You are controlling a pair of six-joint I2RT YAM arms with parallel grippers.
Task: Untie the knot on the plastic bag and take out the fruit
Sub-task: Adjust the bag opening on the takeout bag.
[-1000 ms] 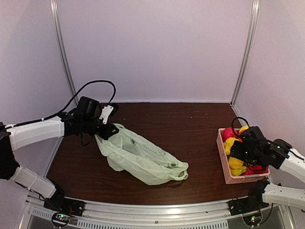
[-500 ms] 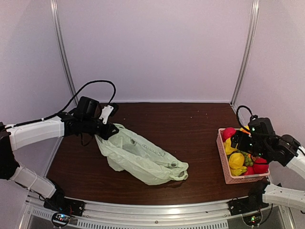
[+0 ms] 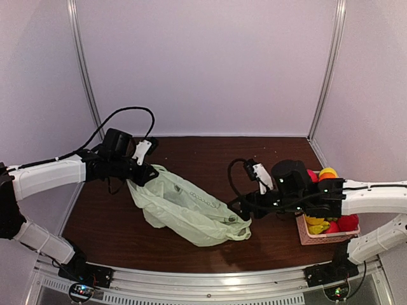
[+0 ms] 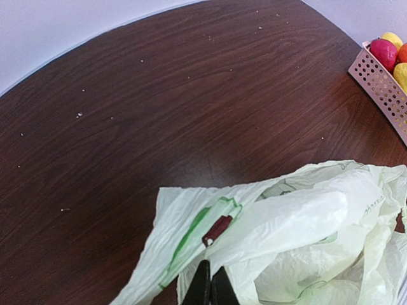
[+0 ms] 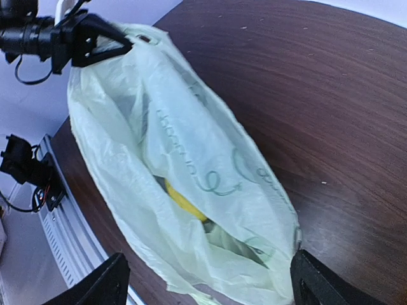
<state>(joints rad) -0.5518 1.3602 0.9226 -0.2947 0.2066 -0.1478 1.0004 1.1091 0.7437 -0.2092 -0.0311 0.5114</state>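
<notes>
On the dark wooden worktop (image 3: 210,159) the pale green plastic bag (image 3: 191,206) lies stretched on a slant, running from the back left down toward the front middle. Its upper-left end is pinched in the left claw (image 3: 141,173), which is closed tight on a bunched bit of the thin plastic and holds that end a little off the wood. From the left wrist you can see its two black fingertips (image 4: 201,289) pressed together, with the crinkled bag spilling away from them to the right.

Over at the bag's lower-right end the right claw (image 3: 245,208) hangs just above the plastic. Its jaws are spread wide and it has hold of nothing. In the right wrist view one finger (image 5: 108,283) shows at each bottom corner, with the width of the bag lying between them. Whether they touch the plastic I can't tell.

One yellow fruit (image 5: 184,202) shows between the folds of the plastic, inside the bag toward its lower half.

Against the right edge of the worktop sits a pink slatted basket (image 3: 318,240), partly hidden behind the right arm. It holds yellow pieces (image 3: 316,223) and red ones (image 3: 348,222), well apart from the bag.
</notes>
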